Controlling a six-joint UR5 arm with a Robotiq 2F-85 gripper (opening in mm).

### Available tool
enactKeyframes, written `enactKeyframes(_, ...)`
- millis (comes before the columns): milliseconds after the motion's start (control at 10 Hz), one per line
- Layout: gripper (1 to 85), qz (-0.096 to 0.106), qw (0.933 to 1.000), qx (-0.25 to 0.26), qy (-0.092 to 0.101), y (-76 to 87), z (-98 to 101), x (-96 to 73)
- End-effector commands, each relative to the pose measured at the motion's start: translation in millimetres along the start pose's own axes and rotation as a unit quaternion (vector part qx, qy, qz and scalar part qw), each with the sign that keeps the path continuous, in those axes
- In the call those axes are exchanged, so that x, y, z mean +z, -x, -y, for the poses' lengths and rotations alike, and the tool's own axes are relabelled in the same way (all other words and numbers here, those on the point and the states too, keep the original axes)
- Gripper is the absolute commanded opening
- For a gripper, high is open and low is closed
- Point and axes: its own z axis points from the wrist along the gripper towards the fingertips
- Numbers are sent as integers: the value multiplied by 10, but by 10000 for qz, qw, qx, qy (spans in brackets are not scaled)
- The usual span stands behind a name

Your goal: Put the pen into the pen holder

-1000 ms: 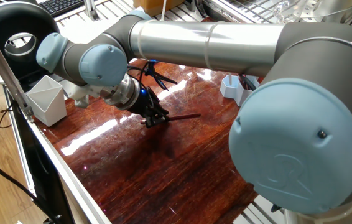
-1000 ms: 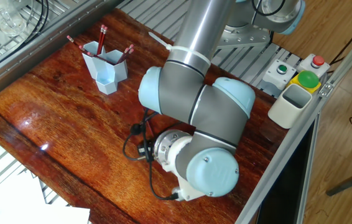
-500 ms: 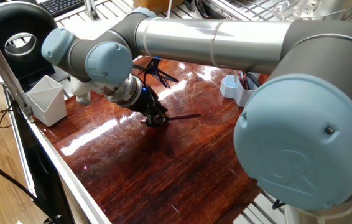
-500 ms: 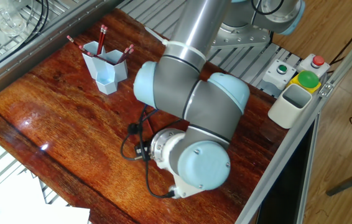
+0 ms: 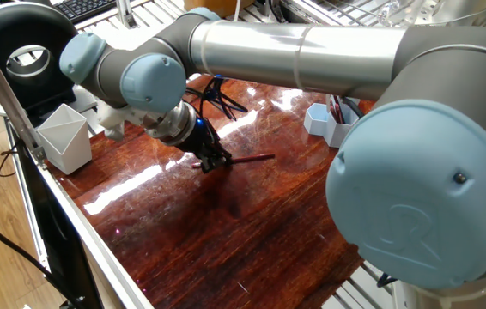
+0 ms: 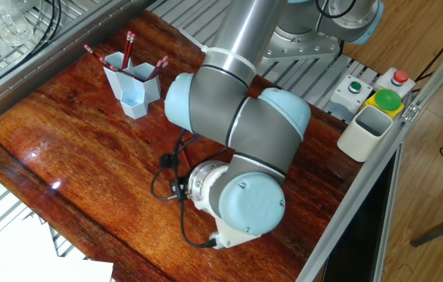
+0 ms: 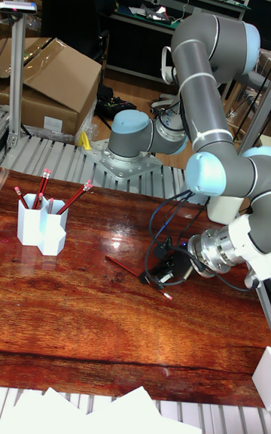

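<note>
A: Black fingers of two-finger gripper pinched on thin red pen; well apart from light blue hexagonal-tube plastic pen holder.

B: Grasp done; carry and drop left.

Glossy dark wood bench fills lower half of tall frame. Light blue pen holder w/ red pencils stands at left; pen near centre, by end effector.

Glossy dark wood table; smooth plastic pen holder; brushed metal arm.
</note>
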Motion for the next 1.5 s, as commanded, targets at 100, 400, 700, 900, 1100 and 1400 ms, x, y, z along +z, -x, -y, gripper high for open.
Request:
enactKeyframes(100,10,132,9998,-93,-84,-561,214,-256)
enactKeyframes(400,10,52,9981,386,-472,-1106,73,-559)
enactKeyframes(700,10,316,9967,693,-291,-992,-39,-570)
enactKeyframes(900,10,908,9889,1093,-435,-703,74,-613)
enactKeyframes(1100,10,1145,9853,1213,-372,-582,62,-636)
enactKeyframes(1400,10,1390,9818,1237,-373,-459,79,-668)
